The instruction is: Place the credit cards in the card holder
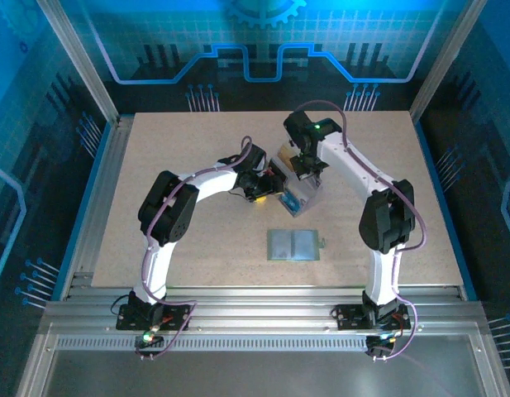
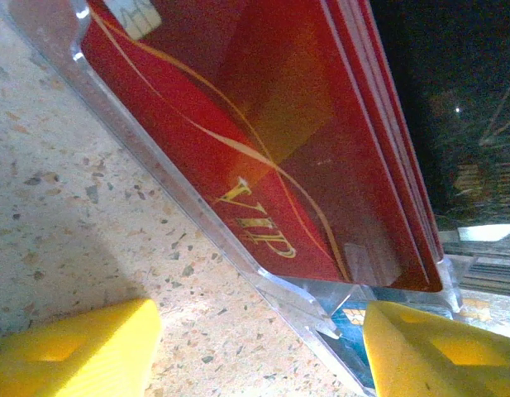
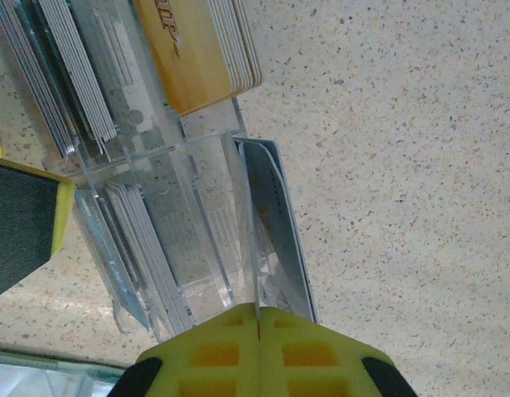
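Observation:
The sage-green card holder (image 1: 294, 246) lies open and flat on the table, nearer than both grippers. The credit cards stand in a clear tray (image 1: 297, 188): a red VIP stack (image 2: 263, 132), a blue card (image 2: 350, 318), a tan-gold stack (image 3: 201, 50) and pale grey stacks (image 3: 64, 74). My left gripper (image 2: 255, 356) is open at the tray's left side, one yellow finger (image 2: 81, 347) over the table, the other over the tray's corner. My right gripper (image 3: 259, 318) is shut on a thin clear wall of the tray. A pale card (image 3: 275, 219) leans just right of that wall.
The speckled tabletop (image 1: 197, 240) is bare around the card holder and to the right of the tray (image 3: 403, 165). My left finger (image 3: 23, 223) shows at the tray's far side in the right wrist view. Metal rails (image 1: 255, 298) run along the near edge.

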`<action>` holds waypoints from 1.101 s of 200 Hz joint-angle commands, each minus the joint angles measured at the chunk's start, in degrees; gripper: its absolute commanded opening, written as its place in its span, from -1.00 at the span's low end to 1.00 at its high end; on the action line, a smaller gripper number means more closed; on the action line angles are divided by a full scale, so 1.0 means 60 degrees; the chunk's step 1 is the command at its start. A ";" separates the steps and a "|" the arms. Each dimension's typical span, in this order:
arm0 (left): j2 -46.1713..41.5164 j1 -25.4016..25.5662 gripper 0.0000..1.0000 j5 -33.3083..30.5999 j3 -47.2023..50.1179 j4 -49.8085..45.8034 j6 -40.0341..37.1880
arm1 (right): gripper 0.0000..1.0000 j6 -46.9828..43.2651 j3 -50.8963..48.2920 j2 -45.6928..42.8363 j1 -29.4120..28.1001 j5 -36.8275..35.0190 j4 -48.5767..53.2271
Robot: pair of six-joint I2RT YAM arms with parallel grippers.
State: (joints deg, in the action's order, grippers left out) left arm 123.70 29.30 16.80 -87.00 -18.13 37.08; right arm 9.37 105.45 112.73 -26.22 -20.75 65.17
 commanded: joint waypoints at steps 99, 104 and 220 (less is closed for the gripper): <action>-0.0036 -0.0152 0.36 0.0091 0.0233 -0.0707 -0.0130 | -0.83 -0.0023 0.0367 0.0402 0.0137 -0.1653 0.0328; -0.0036 -0.0152 0.36 0.0085 0.0232 -0.0696 -0.0130 | -0.82 -0.0019 0.0369 0.0402 0.0136 -0.1653 0.0330; -0.0671 -0.0205 0.35 0.0621 0.0357 -0.0422 0.0078 | -0.67 -0.0007 0.0332 0.0122 0.0360 -0.1194 0.0228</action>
State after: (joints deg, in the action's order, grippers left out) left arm 122.96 28.67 18.61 -86.00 -18.06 37.15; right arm 9.34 105.89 114.06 -24.40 -26.72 65.56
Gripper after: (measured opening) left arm 0.677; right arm 0.165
